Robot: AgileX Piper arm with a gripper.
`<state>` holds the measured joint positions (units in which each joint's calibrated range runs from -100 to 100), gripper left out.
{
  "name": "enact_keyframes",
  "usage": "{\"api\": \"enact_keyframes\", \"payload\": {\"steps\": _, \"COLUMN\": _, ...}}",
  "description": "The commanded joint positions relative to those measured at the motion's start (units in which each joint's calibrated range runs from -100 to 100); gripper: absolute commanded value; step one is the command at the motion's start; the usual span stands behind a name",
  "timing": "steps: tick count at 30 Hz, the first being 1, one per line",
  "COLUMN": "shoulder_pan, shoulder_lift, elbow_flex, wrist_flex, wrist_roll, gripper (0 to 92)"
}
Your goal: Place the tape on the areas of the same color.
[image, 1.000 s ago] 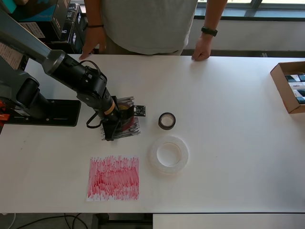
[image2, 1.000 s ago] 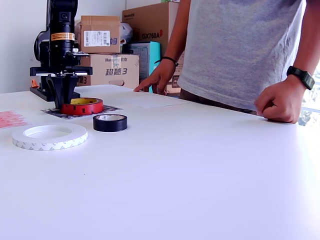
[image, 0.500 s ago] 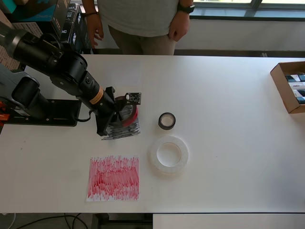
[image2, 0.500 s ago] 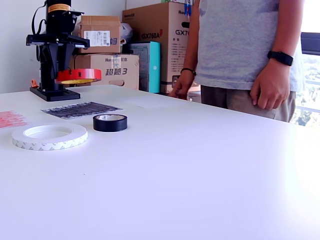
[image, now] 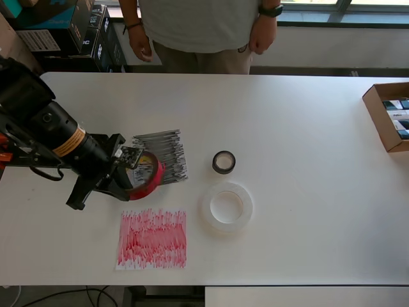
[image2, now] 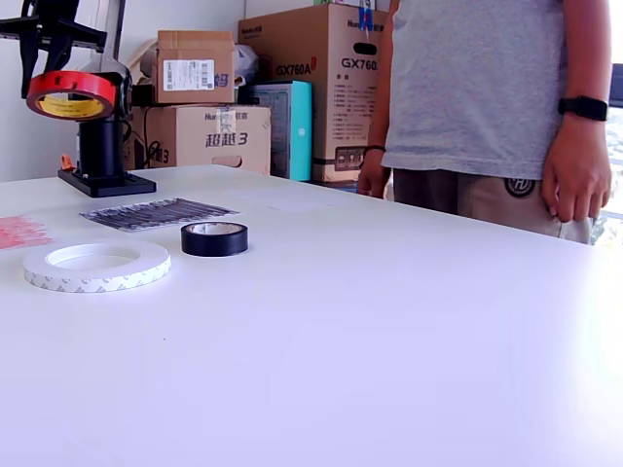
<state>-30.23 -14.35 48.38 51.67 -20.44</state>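
From my station the white table (image: 307, 128) fills both views, and a person in a grey shirt (image2: 477, 88) stands at its far edge with hands down, well clear of the work. Of the sheets, the red scribbled sheet (image: 152, 238) lies near the front edge in the overhead view, and the black scribbled sheet (image: 165, 157) lies farther back, bare. I can't make out a plain white sheet with any confidence. The translucent white roll (image: 226, 206) sits flat to the overhead view's right of the red sheet, with the small black roll (image: 223, 162) just beyond it; neither is on a matching colour. My gripper (image: 131, 173) is clamped on the rim of the dark-red roll (image: 146, 176), and the exterior view shows it carried well above the table, tilted so its yellowish core faces the camera. What matters for the next move: in the overhead view the roll hangs between the two scribbled sheets, overlapping the black sheet's near corner, and the red sheet lies toward the front edge from the jaws. I judge I need to carry it further that way, level it, then lower.
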Motion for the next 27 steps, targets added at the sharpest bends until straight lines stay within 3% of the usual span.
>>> {"api": "enact_keyframes", "payload": {"steps": 1, "shoulder_pan": -8.8, "shoulder_lift": 3.5, "elbow_flex": -2.3, "wrist_flex": -0.3, "wrist_roll": -1.9, "gripper": 0.0}}
{"api": "enact_keyframes", "payload": {"steps": 16, "shoulder_pan": -12.9, "shoulder_lift": 36.1, "elbow_flex": -29.8, "wrist_flex": 0.6, "wrist_roll": -1.2, "gripper": 0.0}}
{"api": "enact_keyframes", "payload": {"steps": 27, "shoulder_pan": -9.0, "shoulder_lift": 44.1, "elbow_flex": -32.3, "wrist_flex": 0.6, "wrist_roll": -1.1, "gripper": 0.0}}
